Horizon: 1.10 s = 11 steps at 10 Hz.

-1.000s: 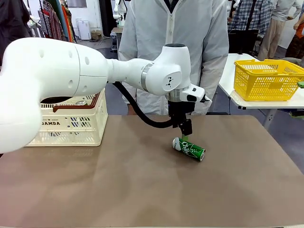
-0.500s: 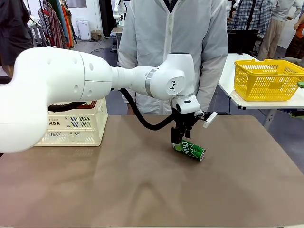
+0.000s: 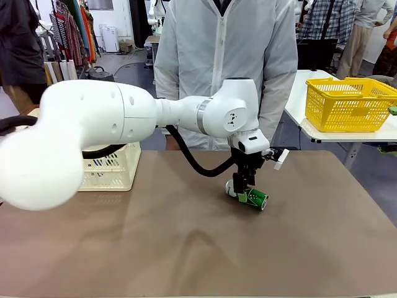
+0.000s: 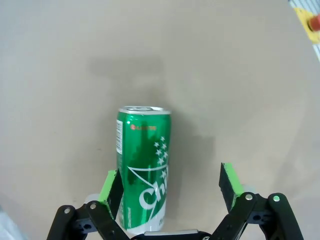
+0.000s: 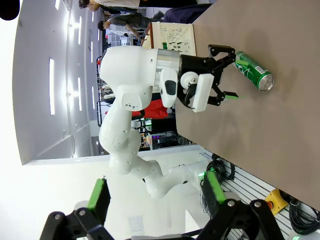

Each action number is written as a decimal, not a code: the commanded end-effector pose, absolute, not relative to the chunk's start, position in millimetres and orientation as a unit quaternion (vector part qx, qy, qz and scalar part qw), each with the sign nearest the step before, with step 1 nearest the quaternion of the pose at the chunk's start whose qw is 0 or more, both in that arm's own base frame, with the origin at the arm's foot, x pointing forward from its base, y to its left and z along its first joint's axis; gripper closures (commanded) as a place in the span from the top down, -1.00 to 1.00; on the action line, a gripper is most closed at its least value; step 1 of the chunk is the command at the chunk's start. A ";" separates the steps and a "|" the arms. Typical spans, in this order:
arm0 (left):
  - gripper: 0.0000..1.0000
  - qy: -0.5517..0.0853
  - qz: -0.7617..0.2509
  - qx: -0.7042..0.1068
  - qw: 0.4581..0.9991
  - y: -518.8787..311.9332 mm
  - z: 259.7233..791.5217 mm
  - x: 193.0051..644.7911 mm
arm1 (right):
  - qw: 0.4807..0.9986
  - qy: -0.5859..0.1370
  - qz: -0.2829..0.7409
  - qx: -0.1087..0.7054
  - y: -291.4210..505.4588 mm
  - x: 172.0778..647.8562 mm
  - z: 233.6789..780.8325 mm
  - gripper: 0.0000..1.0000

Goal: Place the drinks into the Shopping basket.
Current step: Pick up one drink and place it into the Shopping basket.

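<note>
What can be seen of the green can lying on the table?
The green can is a slim metal drink can with a silver top, white lettering, small white stars and a white panel of fine print. It lies on its side on the brown tabletop, right of the middle in the front view. The left claw is open around its lower half, one green pad close beside the can, the other standing clear.

Robot lab set up as a mock shop

Clothes rack (image 3: 69,31) behind the tabletop (image 3: 186,248); yellow mesh basket (image 3: 350,104) to its right.
</note>
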<state>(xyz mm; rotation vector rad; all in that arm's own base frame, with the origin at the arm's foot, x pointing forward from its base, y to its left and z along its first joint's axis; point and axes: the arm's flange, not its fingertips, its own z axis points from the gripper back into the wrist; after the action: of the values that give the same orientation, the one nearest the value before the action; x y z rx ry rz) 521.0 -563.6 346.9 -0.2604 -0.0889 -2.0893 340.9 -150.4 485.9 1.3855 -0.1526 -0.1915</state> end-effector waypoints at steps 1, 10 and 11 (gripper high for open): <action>1.00 -0.033 -0.841 -0.099 0.531 -587.9 342.2 539.8 | 0.763 -0.062 -0.091 0.636 -150.8 339.8 490.3 1.00; 1.00 0.028 -0.865 -0.078 0.494 -587.5 312.1 550.2 | 0.763 -0.062 -0.091 0.636 -150.8 339.8 490.3 1.00; -0.06 0.032 -0.870 -0.075 0.486 -586.2 312.0 549.7 | 0.763 -0.062 -0.091 0.636 -150.8 339.8 490.3 1.00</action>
<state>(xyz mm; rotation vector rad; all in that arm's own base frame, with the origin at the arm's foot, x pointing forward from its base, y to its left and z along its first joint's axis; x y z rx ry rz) 533.5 -572.8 306.7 -0.2154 0.0555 -2.0821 340.9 -150.4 485.9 1.3855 -0.1527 -0.1914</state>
